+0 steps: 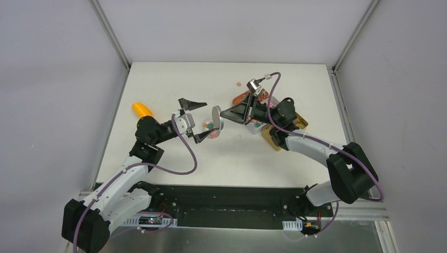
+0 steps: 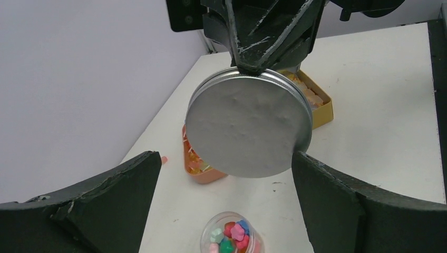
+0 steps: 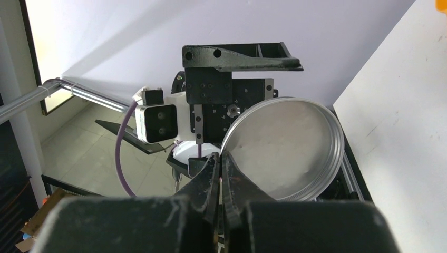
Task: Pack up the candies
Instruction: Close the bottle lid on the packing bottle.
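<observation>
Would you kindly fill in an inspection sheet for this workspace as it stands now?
Surface: white table, one stray candy at far side.
Job's things: candies in clear jar, orange tray, yellow box.
Clutter: orange scoop.
Grippers: left tool open near jar; right tool shut on silver lid.
Cables: purple cables loop along both arms.
Surroundings: pale walls, metal frame.

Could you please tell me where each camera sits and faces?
Top external: above and behind, looking down on the white table; both arms show.
Left wrist: on the left arm, facing the round silver metal lid and a clear tub of mixed-colour candies; left gripper's open fingers show.
Right wrist: on the right arm, facing the left arm; right gripper pinches the lid.
Shared: all show the lid.
</observation>
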### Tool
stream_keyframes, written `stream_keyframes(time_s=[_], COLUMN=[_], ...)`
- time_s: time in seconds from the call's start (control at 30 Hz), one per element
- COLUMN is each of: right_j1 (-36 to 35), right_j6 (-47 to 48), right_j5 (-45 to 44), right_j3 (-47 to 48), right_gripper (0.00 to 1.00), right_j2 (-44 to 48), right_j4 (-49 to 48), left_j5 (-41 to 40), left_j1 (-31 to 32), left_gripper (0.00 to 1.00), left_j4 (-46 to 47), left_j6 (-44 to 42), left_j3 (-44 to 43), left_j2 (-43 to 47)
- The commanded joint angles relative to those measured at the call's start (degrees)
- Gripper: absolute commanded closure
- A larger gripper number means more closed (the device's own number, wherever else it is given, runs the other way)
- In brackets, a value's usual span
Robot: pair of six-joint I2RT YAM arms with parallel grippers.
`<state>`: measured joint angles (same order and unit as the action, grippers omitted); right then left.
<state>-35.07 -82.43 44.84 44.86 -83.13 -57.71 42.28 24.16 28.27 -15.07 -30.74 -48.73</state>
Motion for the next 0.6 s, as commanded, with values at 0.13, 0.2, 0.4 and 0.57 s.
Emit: stream_keyframes(time_s=[0.13,0.2,0.4,0.57], right_j1=[0.18,0.18,0.18,0.19], right_j6=[-2.89,-2.99,-3.16,-4.12], right_j5=[-2.88,-3.24,-3.45,-3.10], right_j3=[0.50,0.33,-0.22,-0.47], right_gripper=[1.00,1.00,1.00,1.00], right_j2=[-0.14,-0.14,-0.25,-0.90], right_j4=[-6.71,-6.88,-7.04,-8.50], left_j5=[2.20,2.40,4.57,4.39], left_j1=[2.07,2.19,2.47,2.47], left_gripper=[0.01,0.01,0.01,0.01], left_j4=[-1.97,-2.23,-2.63,-2.74], left_j6=[-3.77,-3.88,-3.95,-4.48], left_j3=[-5.20,-5.50,-6.06,-6.58], left_j2=[-3.65,-4.29,-4.88,-5.46])
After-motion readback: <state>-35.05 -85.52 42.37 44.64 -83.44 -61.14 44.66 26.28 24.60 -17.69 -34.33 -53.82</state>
